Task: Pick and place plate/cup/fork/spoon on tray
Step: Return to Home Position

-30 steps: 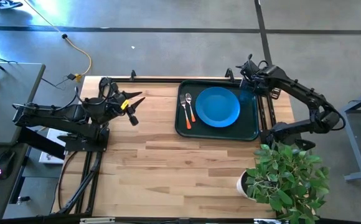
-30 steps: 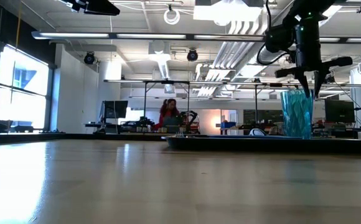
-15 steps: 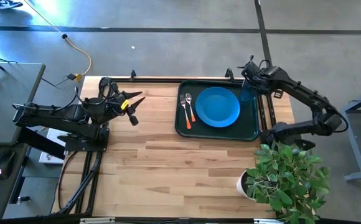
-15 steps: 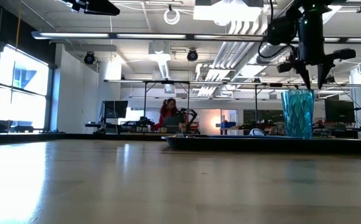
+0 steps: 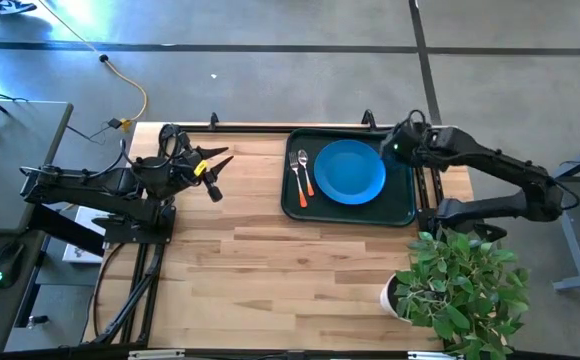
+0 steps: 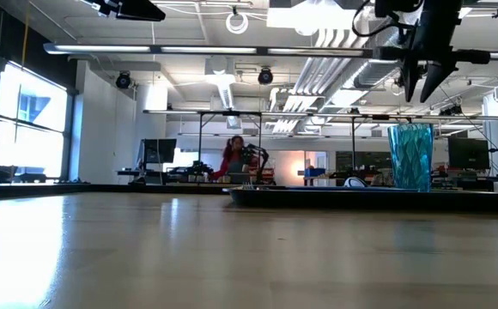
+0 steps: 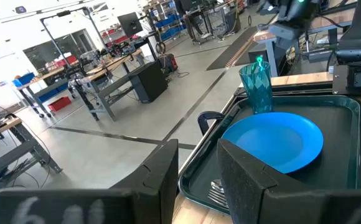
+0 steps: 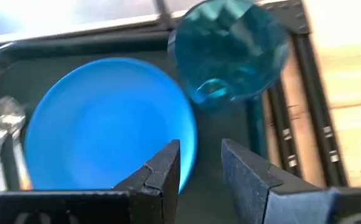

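Observation:
The dark tray (image 5: 402,203) lies at the table's far right. On it lie the blue plate (image 5: 350,170) and, left of the plate, the fork (image 5: 295,172) and spoon (image 5: 306,172), orange handles toward the near edge. The teal cup (image 6: 410,156) stands upright on the tray's far right corner, beside the plate (image 8: 106,124); it also shows in the right wrist view (image 8: 230,50). My right gripper (image 6: 424,90) hangs open and empty above the cup, covering it in the high view (image 5: 398,148). My left gripper (image 5: 217,172) waits open at the table's left.
A leafy plant (image 5: 462,285) in a white pot (image 5: 394,296) stands at the table's near right corner, just near of the tray. Bare wood (image 5: 260,260) lies between the arms and toward the near edge. A person sits far off in the room (image 6: 234,157).
My right gripper has gone up from the cup's rim, where its fingers stood on either side, and now hangs clear above it. It has also gone a little toward the near edge. The cup has stayed upright on the tray.

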Tool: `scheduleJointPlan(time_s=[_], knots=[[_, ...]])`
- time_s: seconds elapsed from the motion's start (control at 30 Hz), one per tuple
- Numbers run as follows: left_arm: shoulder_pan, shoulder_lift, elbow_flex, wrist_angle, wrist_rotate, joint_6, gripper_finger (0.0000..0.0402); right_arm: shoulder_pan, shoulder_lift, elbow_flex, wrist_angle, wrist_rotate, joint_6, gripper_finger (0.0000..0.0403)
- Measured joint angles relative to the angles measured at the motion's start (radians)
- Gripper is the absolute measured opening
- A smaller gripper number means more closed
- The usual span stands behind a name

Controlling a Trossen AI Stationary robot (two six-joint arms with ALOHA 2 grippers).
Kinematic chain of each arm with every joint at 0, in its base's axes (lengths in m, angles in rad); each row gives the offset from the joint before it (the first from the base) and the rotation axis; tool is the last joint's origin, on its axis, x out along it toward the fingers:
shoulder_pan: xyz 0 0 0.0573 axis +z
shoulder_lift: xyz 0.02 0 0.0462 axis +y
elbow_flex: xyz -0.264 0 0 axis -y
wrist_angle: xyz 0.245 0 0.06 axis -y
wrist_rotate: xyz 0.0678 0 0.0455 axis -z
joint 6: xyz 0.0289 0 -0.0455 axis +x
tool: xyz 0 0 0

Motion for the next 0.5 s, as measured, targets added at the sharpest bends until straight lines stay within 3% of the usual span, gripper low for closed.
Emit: scheduleJointPlan(time_s=[0.27,0.5], knots=[[0.0,0.004,0.0,0.0,0.0,0.0,0.0103,0.242,0.078,-0.002,0.008,0.023,0.125,0.011],[0.0,0.015,0.0,0.007,0.001,0.001,0.0103,0.354,0.212,-0.003,0.07,-0.015,0.099,0.011]])
